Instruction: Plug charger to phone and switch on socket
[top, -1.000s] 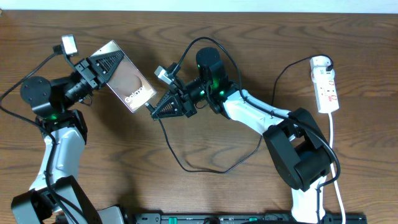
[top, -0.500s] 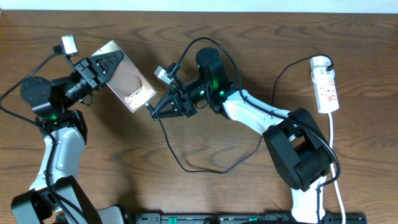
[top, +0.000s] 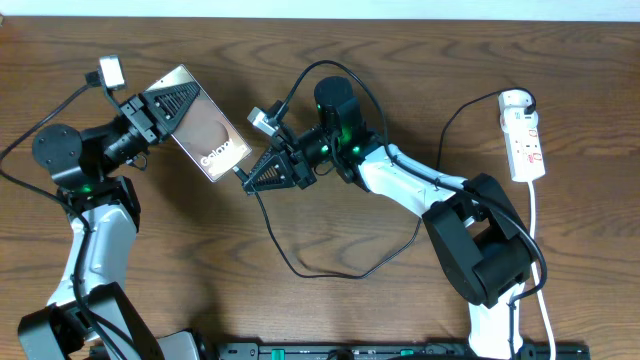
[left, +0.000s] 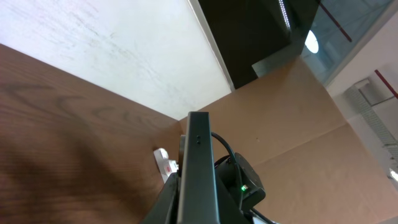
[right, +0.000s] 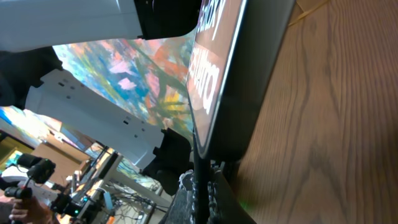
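Nearest the arm bases, the charger (top: 300, 270) is lying in a slack loop on the surface (top: 330, 40), sweeping below and to the right of the phone (top: 215, 135) with bare wood all around it. Further in, the right gripper (top: 245, 172) is pinching the charger's plug tip and holding it against the phone's lower-right end. The overhead view is showing only that the tip and that edge meet. The right wrist view is looking along the thin plug to the phone's rim, with the Galaxy lettering above, but whether the tip is seated cannot be told.

The phone is tilting up off the surface, screen side up. The left gripper (top: 175, 100) is clamping its upper-left end. The left wrist view is showing the phone edge-on.

Far to the right of the phone, well apart, the socket (top: 525, 140) is lying near the surface's back edge, its white cord (top: 537, 230) trailing forward.
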